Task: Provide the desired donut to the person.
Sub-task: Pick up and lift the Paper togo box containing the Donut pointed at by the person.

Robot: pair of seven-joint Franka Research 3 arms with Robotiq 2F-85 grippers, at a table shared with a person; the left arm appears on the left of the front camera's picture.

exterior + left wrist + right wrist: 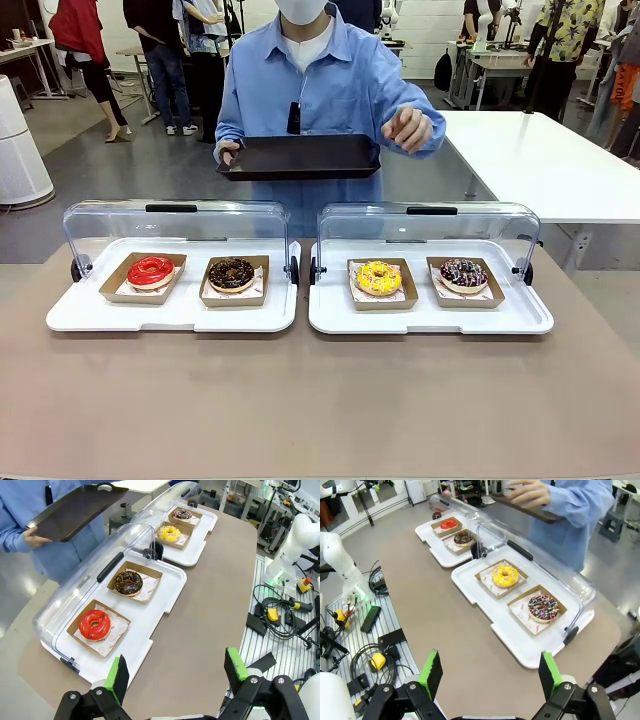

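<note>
Four donuts sit in brown paper trays on two white display trays with raised clear lids. On the left tray lie a red-glazed donut and a chocolate donut. On the right tray lie a yellow donut and a chocolate sprinkled donut. The person in light blue holds a dark tray and holds the other hand raised beside it. My left gripper and right gripper hang open above the near table edge, nothing between their fingers.
The brown tabletop stretches bare in front of the display trays. A white table stands at the far right. Cables and control boxes lie beside the table on the robot's side. Other people stand in the background.
</note>
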